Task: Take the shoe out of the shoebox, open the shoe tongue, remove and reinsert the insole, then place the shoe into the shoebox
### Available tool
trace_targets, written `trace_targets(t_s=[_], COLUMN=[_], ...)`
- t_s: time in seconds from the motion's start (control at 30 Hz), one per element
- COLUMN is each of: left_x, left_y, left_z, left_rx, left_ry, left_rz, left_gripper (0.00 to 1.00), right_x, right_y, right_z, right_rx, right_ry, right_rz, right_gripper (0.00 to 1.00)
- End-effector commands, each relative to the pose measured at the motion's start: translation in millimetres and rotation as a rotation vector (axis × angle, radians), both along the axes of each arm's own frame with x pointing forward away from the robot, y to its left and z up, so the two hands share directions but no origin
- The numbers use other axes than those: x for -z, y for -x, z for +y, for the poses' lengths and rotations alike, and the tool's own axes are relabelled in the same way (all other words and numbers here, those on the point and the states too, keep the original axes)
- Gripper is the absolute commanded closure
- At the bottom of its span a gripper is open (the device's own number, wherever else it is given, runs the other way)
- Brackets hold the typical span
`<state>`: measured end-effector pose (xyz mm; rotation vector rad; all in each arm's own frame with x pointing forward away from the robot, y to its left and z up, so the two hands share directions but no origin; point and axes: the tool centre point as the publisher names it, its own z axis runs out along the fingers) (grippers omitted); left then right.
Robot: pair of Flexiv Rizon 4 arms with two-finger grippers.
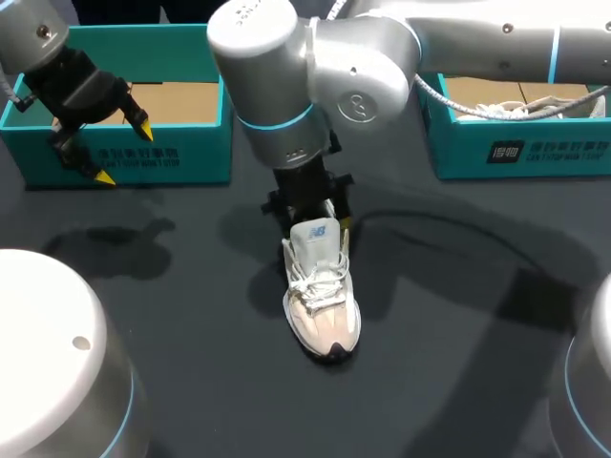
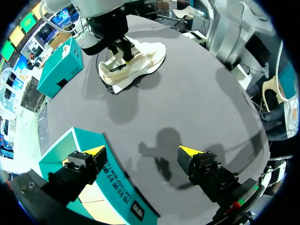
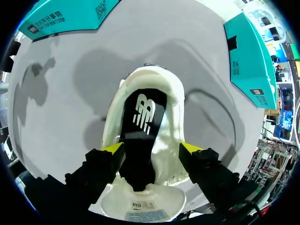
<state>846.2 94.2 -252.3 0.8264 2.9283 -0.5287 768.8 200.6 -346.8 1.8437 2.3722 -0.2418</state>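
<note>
The shoe [image 1: 323, 303] stands mid-surface. The right hand [image 3: 152, 148] hangs spread over its mouth, grasping nothing; I'd lower it straight and pinch the insole [image 3: 140, 126] edge. The left hand [image 2: 141, 151] is released.

Shoe [image 1: 323, 305] on table [image 1: 191, 315] centre, toe near, my right gripper [image 3: 152, 149] over its heel. One box [image 1: 162, 153] far left, another box [image 1: 516, 153] far right.

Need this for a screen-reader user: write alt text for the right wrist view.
The right pincer sits over the heel end of a white shoe on the grey table, looking down into its opening at a black insole with a white logo. Two teal shoeboxes stand beyond the heel.
</note>
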Motion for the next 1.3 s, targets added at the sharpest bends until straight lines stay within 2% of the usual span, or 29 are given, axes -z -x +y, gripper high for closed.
trace_targets(t_s=[0.03, 0.27, 0.87, 1.13, 1.3], left_x=[0, 0, 0, 0, 0], left_y=[0.6, 0.6, 0.6, 0.6, 0.6], left_z=[0, 0, 0, 0, 0], left_rx=[0.0, 0.0, 0.0, 0.0, 0.0], left_ry=[-0.002, -0.002, -0.002, -0.002, -0.002], left_rz=[-0.001, -0.001, -0.001, -0.001, -0.001], left_gripper=[0.0, 0.0, 0.0, 0.0, 0.0], right_x=[0, 2, -6, -7, 3], right_y=[-1.0, 0.8, 25.0, 25.6, 17.6], right_z=[1, -1, -6, -4, 3], right_rx=[0.0, 0.001, 0.051, 0.052, 0.036], right_ry=[0.003, -0.01, -0.029, -0.026, -0.033], right_rz=[0.008, 0.026, 0.06, 0.078, 0.113], right_gripper=[0.0, 0.0, 0.0, 0.0, 0.0])
